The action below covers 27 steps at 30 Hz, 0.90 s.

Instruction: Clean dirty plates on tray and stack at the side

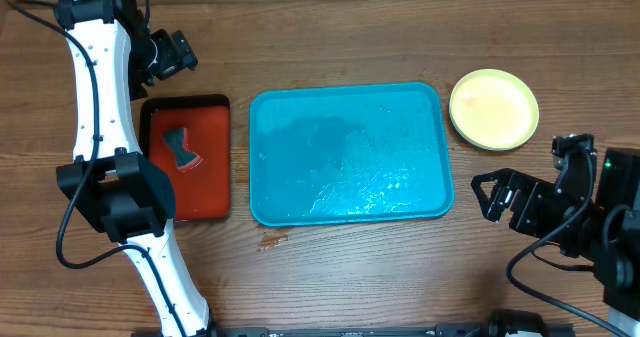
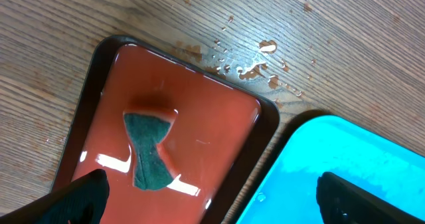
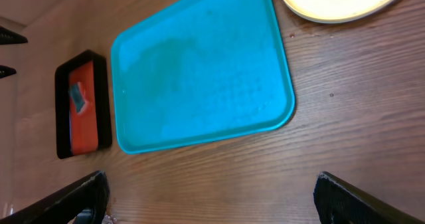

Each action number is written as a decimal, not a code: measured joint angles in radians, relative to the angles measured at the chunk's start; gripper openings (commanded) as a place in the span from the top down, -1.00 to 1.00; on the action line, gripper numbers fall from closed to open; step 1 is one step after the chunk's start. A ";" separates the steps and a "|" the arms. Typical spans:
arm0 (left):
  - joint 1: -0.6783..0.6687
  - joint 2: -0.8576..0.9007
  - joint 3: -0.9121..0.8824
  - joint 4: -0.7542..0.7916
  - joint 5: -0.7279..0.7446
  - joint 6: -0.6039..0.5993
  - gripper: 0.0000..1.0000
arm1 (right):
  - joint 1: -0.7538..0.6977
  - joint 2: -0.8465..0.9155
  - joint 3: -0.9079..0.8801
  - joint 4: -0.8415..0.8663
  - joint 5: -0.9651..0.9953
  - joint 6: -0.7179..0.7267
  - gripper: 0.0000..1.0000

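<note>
The turquoise tray (image 1: 345, 209) lies mid-table, wet and with no plates on it; it also shows in the right wrist view (image 3: 199, 127) and the left wrist view (image 2: 345, 151). A pale yellow-green plate (image 1: 494, 108) sits on the table to the right of the tray, also in the right wrist view (image 3: 339, 1). No second rim shows under it; the light blue plate is hidden. My left gripper (image 1: 172, 55) is open and empty above the red tray, fingers wide (image 2: 212, 201). My right gripper (image 1: 495, 195) is open and empty over bare table right of the tray (image 3: 212, 197).
A small red tray with a black rim (image 1: 205, 192) lies left of the turquoise tray and holds a dark green sponge (image 1: 180, 147), also in the left wrist view (image 2: 151, 149). Water drops (image 2: 255, 68) lie on the wood behind it.
</note>
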 measured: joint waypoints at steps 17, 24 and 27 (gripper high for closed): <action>0.000 0.000 0.000 -0.001 0.003 0.000 -1.00 | 0.027 -0.721 -0.717 0.653 0.065 0.013 -1.00; 0.000 0.000 0.000 0.000 0.003 0.000 -0.99 | 0.098 -0.886 -0.887 0.808 0.169 0.013 -1.00; 0.000 0.000 0.000 0.000 0.003 0.000 -1.00 | 0.113 -0.887 -0.942 0.937 0.213 0.014 -0.99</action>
